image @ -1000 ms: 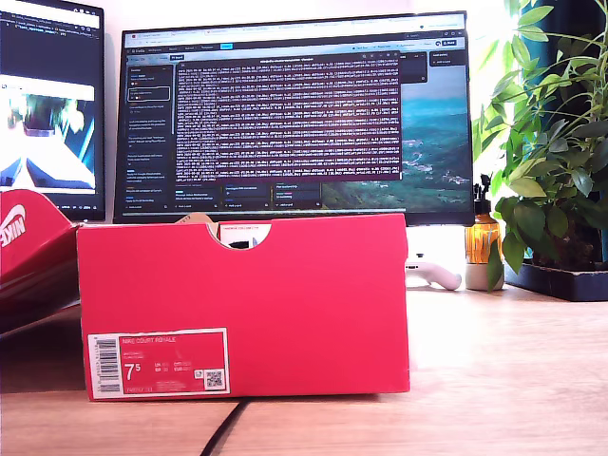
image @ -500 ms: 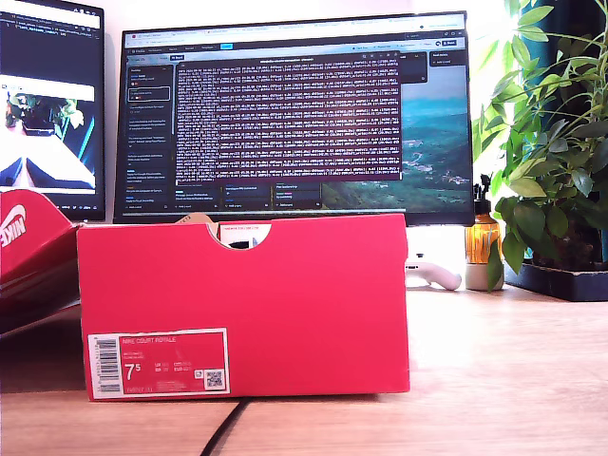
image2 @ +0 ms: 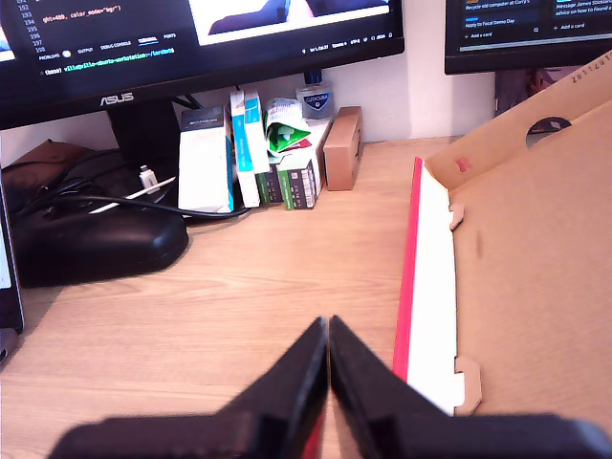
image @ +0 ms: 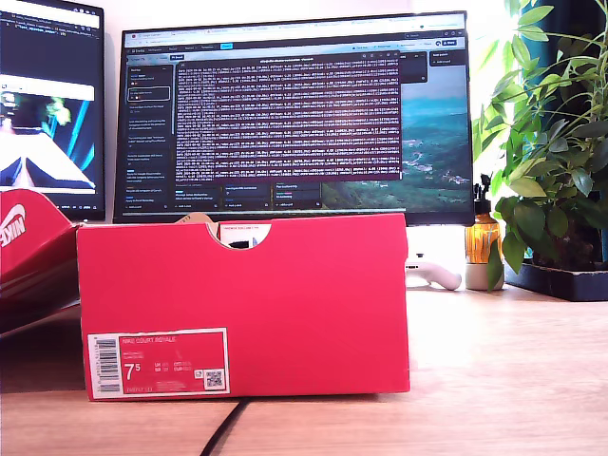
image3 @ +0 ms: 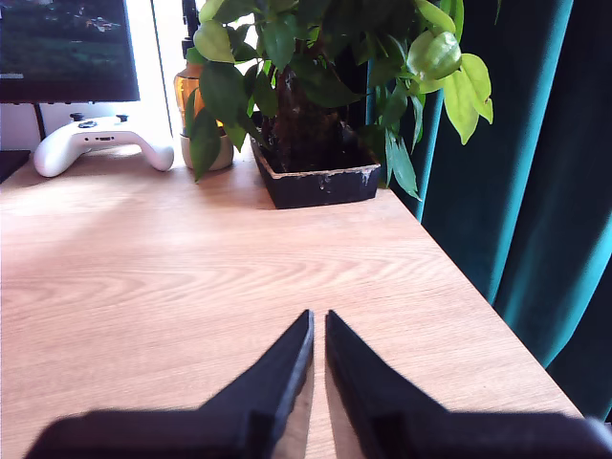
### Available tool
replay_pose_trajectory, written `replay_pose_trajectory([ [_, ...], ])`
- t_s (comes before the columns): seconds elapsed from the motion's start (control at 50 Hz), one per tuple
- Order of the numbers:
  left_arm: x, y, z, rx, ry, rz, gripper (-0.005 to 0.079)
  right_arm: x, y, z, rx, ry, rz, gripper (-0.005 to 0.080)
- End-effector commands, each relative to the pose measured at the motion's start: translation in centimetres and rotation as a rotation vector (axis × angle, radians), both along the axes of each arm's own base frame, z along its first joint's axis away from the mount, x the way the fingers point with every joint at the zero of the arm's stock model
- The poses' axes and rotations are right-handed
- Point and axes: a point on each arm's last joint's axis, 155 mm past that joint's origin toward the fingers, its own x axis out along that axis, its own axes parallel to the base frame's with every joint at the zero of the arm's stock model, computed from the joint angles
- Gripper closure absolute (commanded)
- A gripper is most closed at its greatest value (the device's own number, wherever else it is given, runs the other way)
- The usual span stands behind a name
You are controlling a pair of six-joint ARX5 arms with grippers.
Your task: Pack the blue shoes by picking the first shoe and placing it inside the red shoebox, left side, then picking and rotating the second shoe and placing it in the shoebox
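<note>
My first gripper [image2: 328, 330], jaws together and empty, hangs just beside the red shoebox [image2: 535, 258]; no blue shoes show anywhere.

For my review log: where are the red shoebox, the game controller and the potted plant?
red shoebox [image: 285, 294], exterior view, bare front wall.
game controller [image3: 96, 142], second wrist view, white body.
potted plant [image3: 320, 182], second wrist view, black tray wall.

Your light wooden surface [image: 494, 380] carries the red shoebox [image: 242, 304] toward the exterior view's left, a red lid [image: 28, 256] at that view's left edge, and a white game controller [image: 432, 275], an amber bottle [image: 482, 237] and a potted plant [image: 556, 190] toward its right.
</note>
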Motion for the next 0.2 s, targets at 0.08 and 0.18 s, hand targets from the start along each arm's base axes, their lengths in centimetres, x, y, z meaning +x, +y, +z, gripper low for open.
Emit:
replay_pose_trajectory([
  [0.08, -0.06, 0.02, -1.70, -0.002, 0.039, 0.001, 0.0752, 0.06, 0.06, -0.34, 0.003, -0.002, 0.002, 0.0764],
  [0.18, -0.06, 0.02, -1.70, -0.002, 0.039, 0.001, 0.0752, 0.06, 0.06, -0.35, 0.003, -0.001, 0.002, 0.0764],
])
